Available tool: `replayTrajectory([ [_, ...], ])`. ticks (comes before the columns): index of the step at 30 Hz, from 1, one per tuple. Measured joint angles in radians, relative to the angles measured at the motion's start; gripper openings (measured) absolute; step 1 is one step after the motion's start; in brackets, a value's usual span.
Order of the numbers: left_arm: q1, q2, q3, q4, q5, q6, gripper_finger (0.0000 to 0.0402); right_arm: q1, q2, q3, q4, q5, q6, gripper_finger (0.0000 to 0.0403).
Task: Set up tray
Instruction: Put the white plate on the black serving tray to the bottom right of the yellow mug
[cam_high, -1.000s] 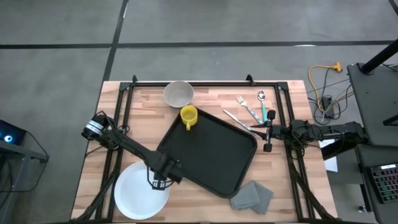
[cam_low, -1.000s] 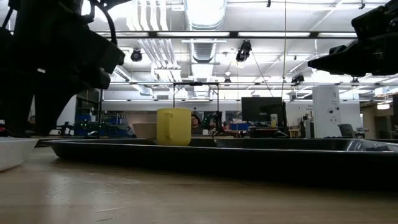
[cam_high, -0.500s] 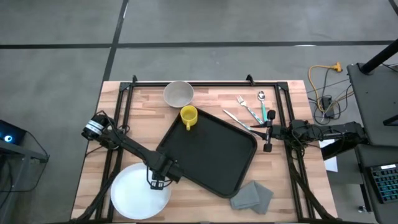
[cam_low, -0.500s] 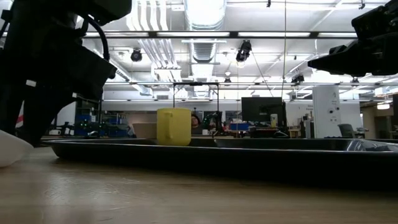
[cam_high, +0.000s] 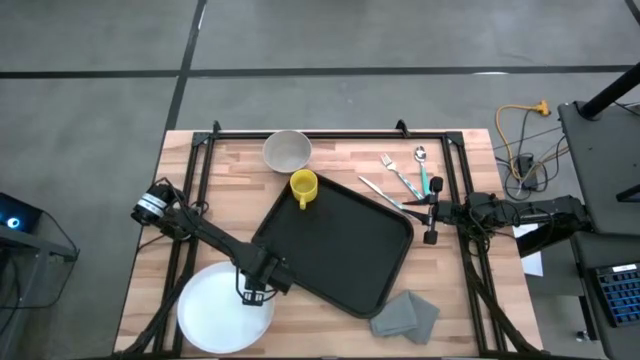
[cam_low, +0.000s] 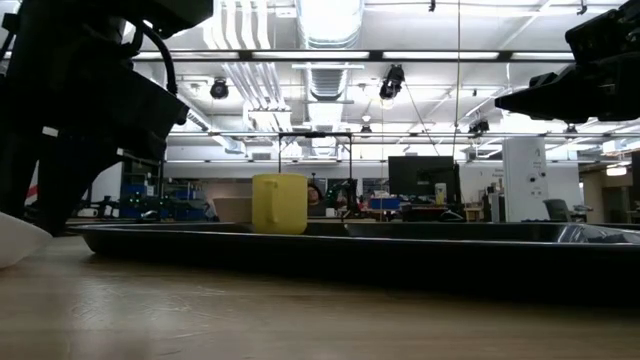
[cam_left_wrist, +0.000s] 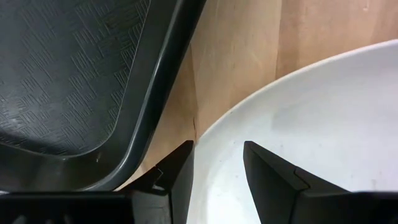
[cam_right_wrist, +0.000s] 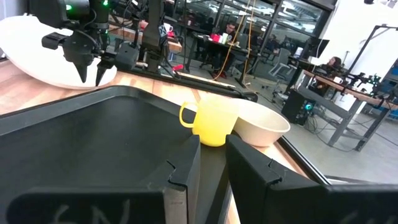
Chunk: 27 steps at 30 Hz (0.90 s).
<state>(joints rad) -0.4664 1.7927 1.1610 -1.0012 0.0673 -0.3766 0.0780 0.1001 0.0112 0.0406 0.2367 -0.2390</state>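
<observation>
The black tray lies askew mid-table, with a yellow mug standing in its far-left corner. A white plate sits on the near-left part of the table beside the tray. In the low view the plate is tilted, its tray-side edge lower. My left gripper points down at the plate's tray-side rim and is open. My right gripper hovers open just off the tray's right corner, facing the mug. My left gripper comes from above, pointing down, astride the plate's rim on the side nearest the tray. One finger stands at the rim's outer edge and the other over the plate's inside. Whether the tips press the rim, I cannot tell.
A beige bowl stands at the far edge beside the mug. Cutlery lies far right of the tray and a folded grey cloth near its near-right corner. Black frame rails run along the table's sides.
My left gripper shifted a little toward the table's left edge. The plate slid slightly left with it and tipped, its left side rising and its tray-side edge dropping. Hardly anything has moved in the last half second.
</observation>
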Motion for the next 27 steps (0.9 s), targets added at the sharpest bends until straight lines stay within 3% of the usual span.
replayTrajectory([
  [27, 0.0, -0.053, -0.012, 0.081, 0.005, -0.026, 0.0126, -0.001, 0.0, 0.0, 0.0, 0.0, 0.0, 0.0068],
])
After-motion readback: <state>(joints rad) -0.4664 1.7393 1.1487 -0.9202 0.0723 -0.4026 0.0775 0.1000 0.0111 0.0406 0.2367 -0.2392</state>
